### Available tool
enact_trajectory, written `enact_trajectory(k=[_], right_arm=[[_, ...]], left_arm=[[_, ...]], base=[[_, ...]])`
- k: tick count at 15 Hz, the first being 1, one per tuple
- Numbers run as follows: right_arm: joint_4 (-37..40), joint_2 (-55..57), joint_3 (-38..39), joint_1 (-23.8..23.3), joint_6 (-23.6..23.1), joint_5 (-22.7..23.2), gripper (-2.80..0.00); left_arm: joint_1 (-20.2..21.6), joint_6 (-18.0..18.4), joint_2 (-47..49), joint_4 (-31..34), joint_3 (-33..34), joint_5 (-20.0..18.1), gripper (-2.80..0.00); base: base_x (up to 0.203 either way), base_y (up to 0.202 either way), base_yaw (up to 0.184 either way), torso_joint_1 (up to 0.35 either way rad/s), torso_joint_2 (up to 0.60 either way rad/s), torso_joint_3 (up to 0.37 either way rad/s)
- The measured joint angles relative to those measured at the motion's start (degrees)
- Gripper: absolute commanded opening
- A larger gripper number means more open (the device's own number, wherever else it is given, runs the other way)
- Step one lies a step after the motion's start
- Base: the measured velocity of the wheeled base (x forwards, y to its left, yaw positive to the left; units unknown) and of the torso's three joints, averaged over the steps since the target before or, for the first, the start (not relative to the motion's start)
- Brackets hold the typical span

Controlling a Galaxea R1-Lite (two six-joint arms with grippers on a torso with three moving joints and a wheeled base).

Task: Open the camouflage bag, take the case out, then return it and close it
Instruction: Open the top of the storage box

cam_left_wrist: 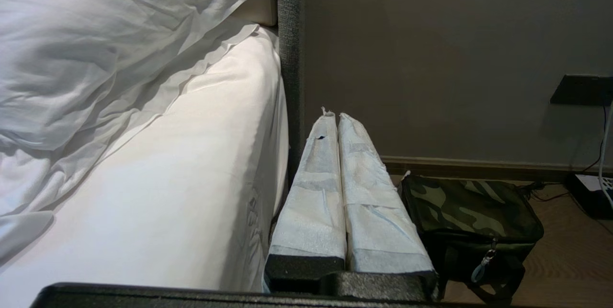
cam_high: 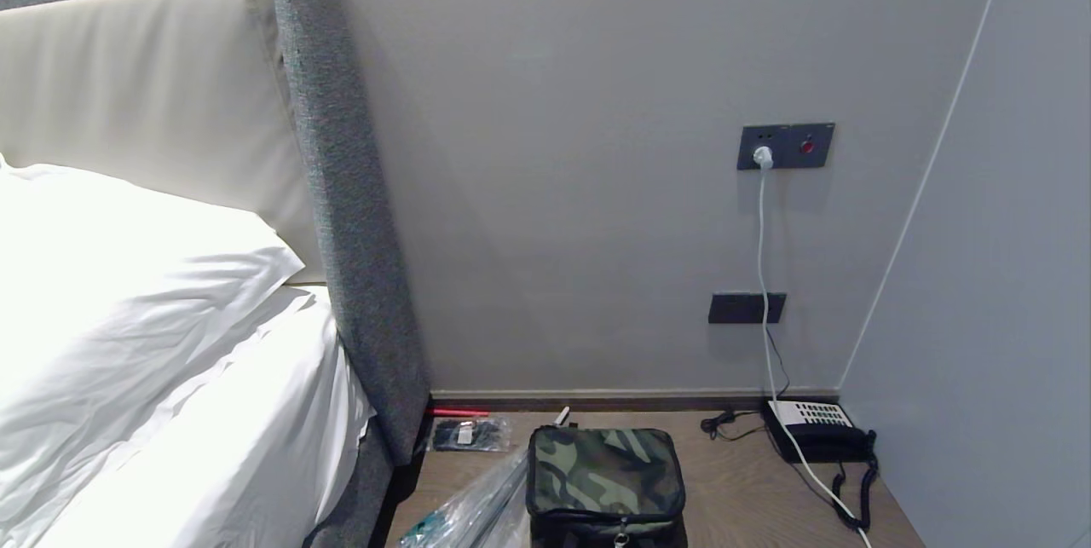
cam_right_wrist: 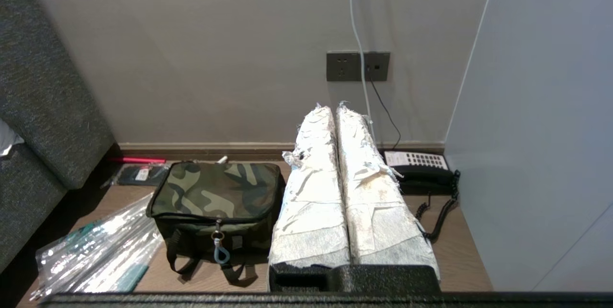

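The right gripper and left gripper both hang pressed together, empty, short of the camouflage bag on the wooden surface between the umbrella and telephone. Soft fabric, likely to sag — its zipper pull looks the best hold.

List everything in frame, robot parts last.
camouflage bag: 1, green-brown-black, zipped shut, on the wooden surface beside the bed
clear plastic umbrella: 1, transparent, lying just left of the bag
telephone: 1, black and white, in the right corner, coiled cord trailing forward
dark packet: 1, black, between headboard and bag
red stick: 1, along the baseboard
wall panels: 2, dark grey, one above the other; white cable plugged into the upper
headboard: 1, grey with cream pad
bedding: white, left
left end effector: 1, white-wrapped, shut, empty, by the bed edge
right end effector: 1, white-wrapped, shut, empty, right of the bag
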Motion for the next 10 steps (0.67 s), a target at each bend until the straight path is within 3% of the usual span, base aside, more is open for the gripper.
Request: enact_trajectory(k=[10], right_arm=[[0.01,0.00,0.00,0.00,-0.09,0.00,-2.80]], left_arm=[[0.00,0.00,0.00,0.00,0.00,0.00,-2.80]], base=[[0.000,0.000,0.000,0.000,0.00,0.000]])
